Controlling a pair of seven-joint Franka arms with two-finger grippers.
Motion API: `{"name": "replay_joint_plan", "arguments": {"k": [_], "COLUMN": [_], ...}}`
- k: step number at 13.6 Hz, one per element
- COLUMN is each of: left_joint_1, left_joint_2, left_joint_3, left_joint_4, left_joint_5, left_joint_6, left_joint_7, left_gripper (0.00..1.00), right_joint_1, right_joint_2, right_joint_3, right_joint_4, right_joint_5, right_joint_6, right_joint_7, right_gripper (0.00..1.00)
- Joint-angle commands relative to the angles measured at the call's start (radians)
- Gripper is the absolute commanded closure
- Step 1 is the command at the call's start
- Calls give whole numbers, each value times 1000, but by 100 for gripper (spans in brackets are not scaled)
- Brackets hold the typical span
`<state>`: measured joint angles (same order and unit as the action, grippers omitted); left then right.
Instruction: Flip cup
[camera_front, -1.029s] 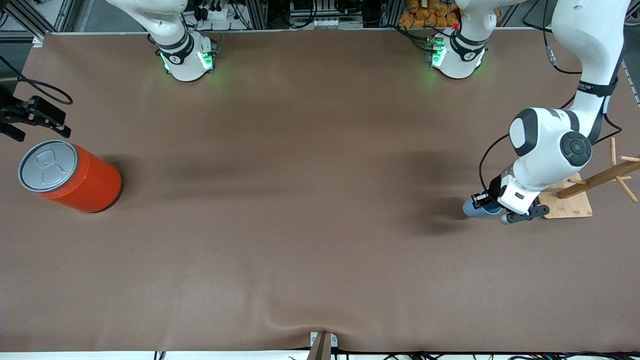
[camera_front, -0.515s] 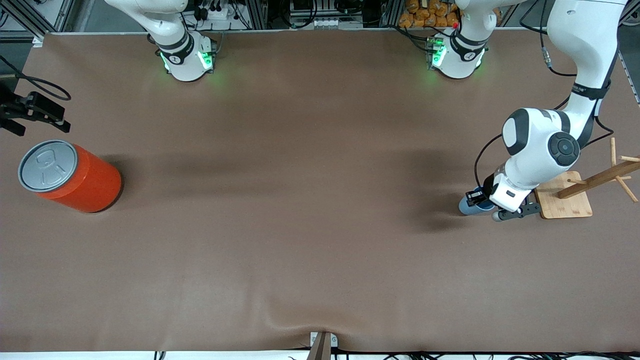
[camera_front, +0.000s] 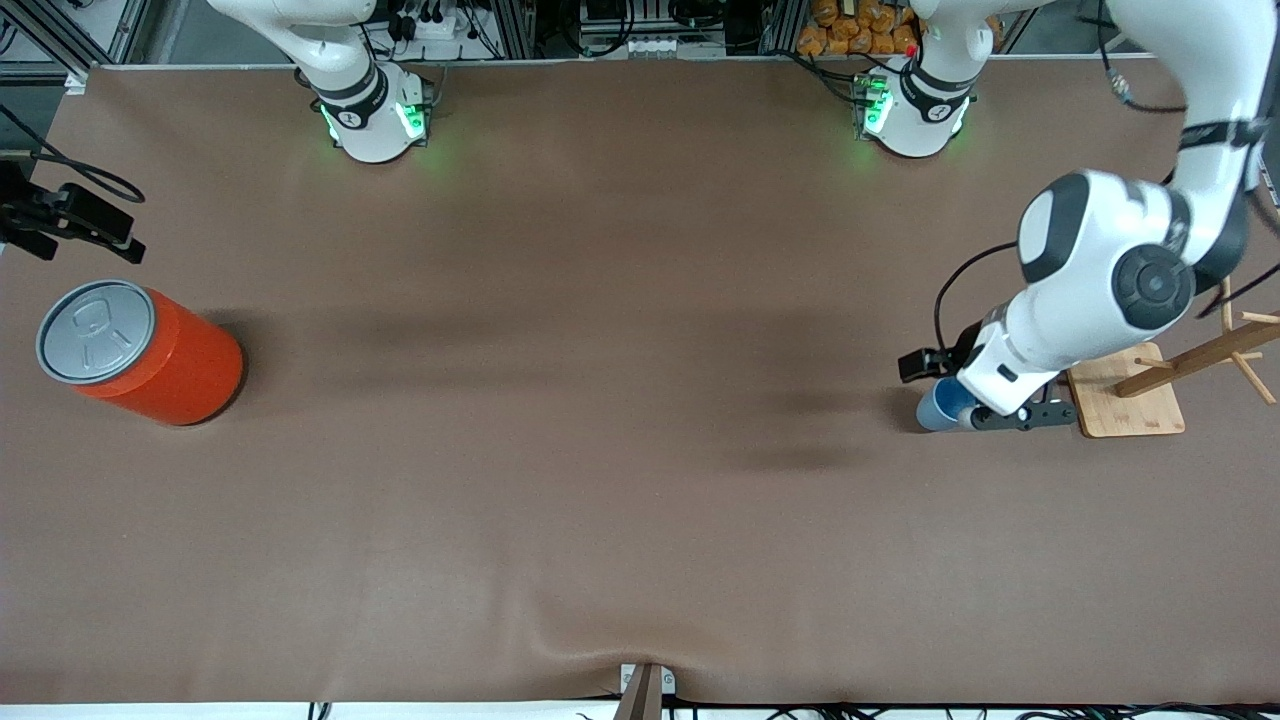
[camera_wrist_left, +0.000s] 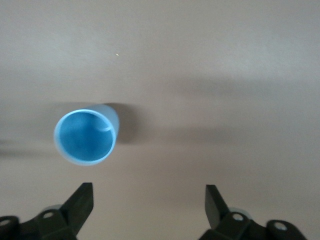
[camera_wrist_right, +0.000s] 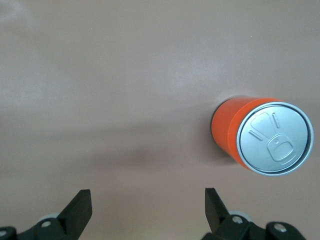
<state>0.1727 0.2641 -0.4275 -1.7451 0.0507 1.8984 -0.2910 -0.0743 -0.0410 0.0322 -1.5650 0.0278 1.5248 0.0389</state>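
Note:
The cup (camera_wrist_left: 86, 137) is a small light-blue tumbler standing upright on the brown table with its open mouth up. In the front view the cup (camera_front: 937, 408) sits near the left arm's end, partly hidden by the hand. My left gripper (camera_wrist_left: 149, 192) hangs above the table with its fingers wide apart; the cup lies off to one side and touches neither finger. In the front view the left gripper (camera_front: 968, 392) is just over the cup. My right gripper (camera_wrist_right: 148, 195) is open and empty, waiting at the right arm's end (camera_front: 70, 225).
An orange-red can (camera_front: 140, 350) with a grey lid stands near the right gripper, also seen in the right wrist view (camera_wrist_right: 265, 137). A wooden peg rack on a square base (camera_front: 1135, 405) stands right beside the cup, toward the left arm's end.
The left gripper has opened, let go of the cup and lifted off it; the cup now stands alone, mouth up. The right gripper has barely shifted.

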Motion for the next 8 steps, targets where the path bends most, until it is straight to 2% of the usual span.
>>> {"name": "replay_joint_plan", "arguments": {"k": [1,4,5,8], "left_joint_1": [4,13,14,18], "left_joint_2": [1,-25,-43,-161], "left_joint_3": [-39,-46,-48,-40], "left_joint_4": [161,300,320,317], "left_joint_5": [139,133,133,124], "left_joint_6": [-171,-315,-359,-380], "left_joint_7": [-8,19,29,32], "left_gripper": [0,0,0,0], "right_joint_1": [5,1,1,4], "right_joint_2": [3,3,3,4], "right_joint_3": [-12,-14,-14,-14], "right_joint_4": [-6,-9,-7,-7], "right_joint_5": [4,3,3,3], "right_joint_6": [11,24,24,17], "right_joint_7": [22,7,7,10], "right_gripper": [0,0,0,0]}}
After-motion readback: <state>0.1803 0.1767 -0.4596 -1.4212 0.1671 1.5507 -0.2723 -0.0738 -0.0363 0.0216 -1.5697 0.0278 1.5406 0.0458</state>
